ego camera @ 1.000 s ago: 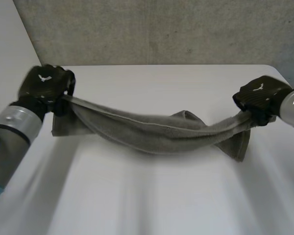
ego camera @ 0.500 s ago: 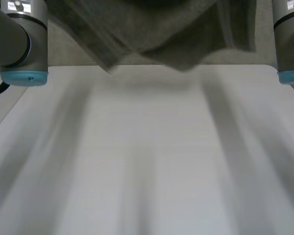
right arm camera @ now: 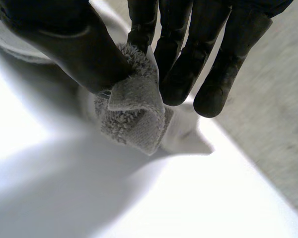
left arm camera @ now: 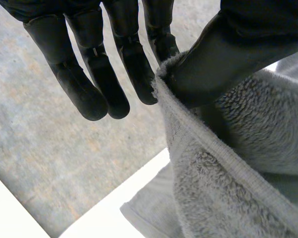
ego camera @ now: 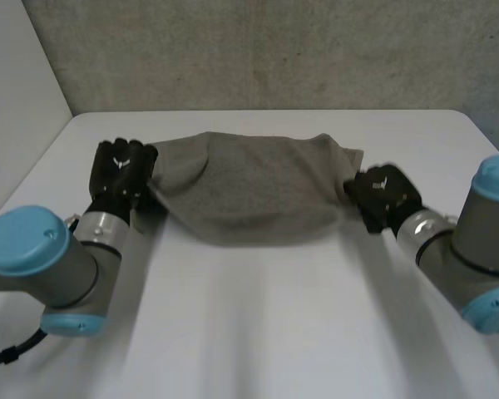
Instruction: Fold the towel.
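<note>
Down to the white table [ego camera: 258, 332] has come the grey towel [ego camera: 258, 187], which hung high before the camera half a second ago. It spreads across the far half, between both hands. Left hand [ego camera: 123, 170] pinches its left edge, thumb against fingers. Right hand [ego camera: 384, 198] pinches its right corner likewise.

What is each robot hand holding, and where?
Both hold the towel: the left robot hand pinches the hemmed edge at its left end, the right robot hand pinches a bunched corner at its right end.
</note>
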